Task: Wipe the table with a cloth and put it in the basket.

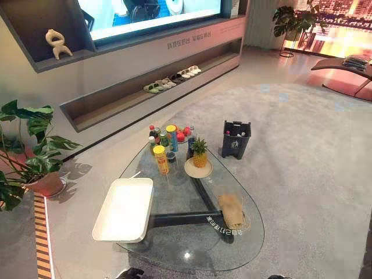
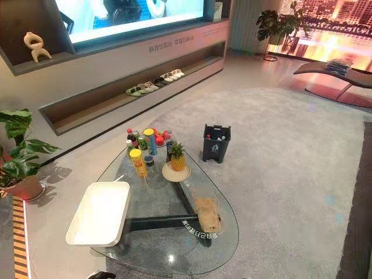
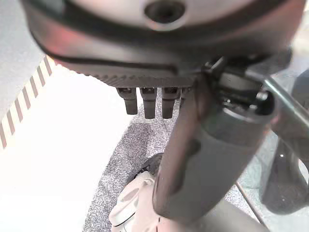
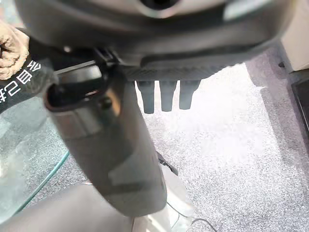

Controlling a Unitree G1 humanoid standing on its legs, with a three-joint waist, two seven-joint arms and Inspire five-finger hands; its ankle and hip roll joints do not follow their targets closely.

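Observation:
A crumpled tan cloth [image 1: 231, 210] lies on the near right part of the glass table [image 1: 192, 256], and its edge also shows in the right wrist view [image 4: 8, 46]. The black basket [image 1: 236, 139] stands on the grey carpet just past the table's far right edge. My left hand [image 3: 159, 43] hangs low by the table's near edge, fingers [image 3: 147, 101] straight and holding nothing. My right hand [image 4: 159, 38] hangs over the carpet beside the table's right rim, fingers [image 4: 166, 96] straight and empty. Both hands are well short of the cloth.
A white rectangular tray [image 1: 125, 209] takes up the table's left side. Several bottles and cans [image 1: 165, 142] cluster at the far end, next to a pineapple [image 1: 199, 153] on a plate. A potted plant [image 1: 29, 157] stands at the left, and a low shelf with shoes [image 1: 174, 78] runs behind.

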